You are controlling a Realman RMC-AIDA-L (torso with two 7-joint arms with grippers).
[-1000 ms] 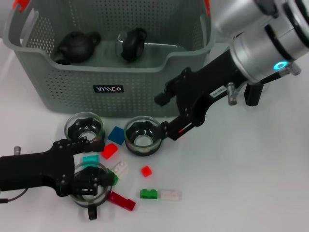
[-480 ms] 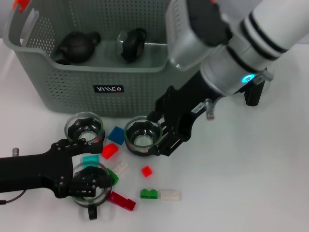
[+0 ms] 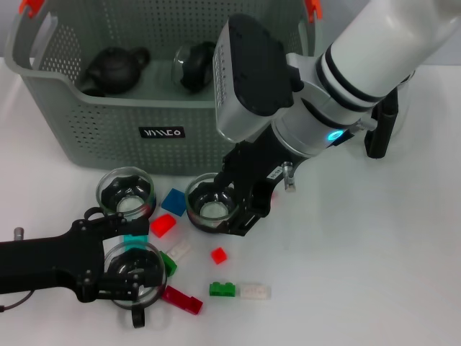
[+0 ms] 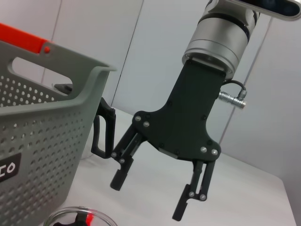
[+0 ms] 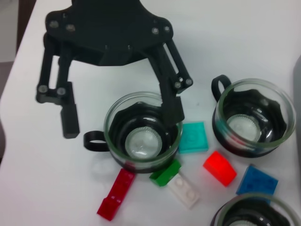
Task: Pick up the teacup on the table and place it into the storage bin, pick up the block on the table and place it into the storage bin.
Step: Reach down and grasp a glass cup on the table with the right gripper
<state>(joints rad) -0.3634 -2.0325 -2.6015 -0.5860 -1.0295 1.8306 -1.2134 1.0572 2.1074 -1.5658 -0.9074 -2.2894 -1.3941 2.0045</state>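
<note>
White table, storage bin up at 11 o'clock. Left gripper is spread wide at 7 o'clock, one finger hovering above a teacup, the other outside its rim. Right gripper hangs released over the middle teacup.

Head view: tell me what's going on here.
Both arms are going for teacups. The left gripper is open, one finger above the nearest teacup and one outside its rim. The right gripper hangs open at the middle teacup, just in front of the storage bin. Blocks lie loose on the table.
</note>
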